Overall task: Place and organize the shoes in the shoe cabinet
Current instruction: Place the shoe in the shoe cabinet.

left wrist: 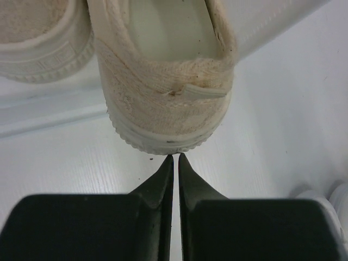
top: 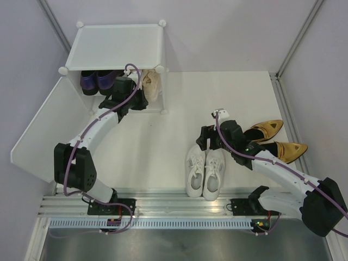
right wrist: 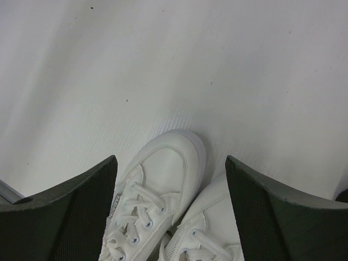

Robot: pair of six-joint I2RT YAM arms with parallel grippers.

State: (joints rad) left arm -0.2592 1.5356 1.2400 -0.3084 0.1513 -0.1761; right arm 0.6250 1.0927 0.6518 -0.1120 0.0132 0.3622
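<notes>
The white shoe cabinet (top: 117, 46) stands at the back left with its door (top: 46, 128) swung open to the left. The purple loafers (top: 97, 80) and the beige sneakers (top: 151, 85) sit in its upper compartment. My left gripper (top: 142, 93) is shut and empty; in the left wrist view its tips (left wrist: 175, 157) touch the heel of one beige sneaker (left wrist: 168, 103), with the other one (left wrist: 38, 38) beside it. My right gripper (top: 205, 142) is open over the toes of the white sneakers (top: 205, 171). In the right wrist view its fingers (right wrist: 81, 212) straddle both white sneakers (right wrist: 163, 185) without touching. The gold heels (top: 274, 140) lie to the right.
The white sneakers stand side by side near the front rail (top: 179, 204), toes pointing away. The gold heels lie next to the right arm, toes pointing right. Grey walls close in on both sides of the white table (top: 179, 109).
</notes>
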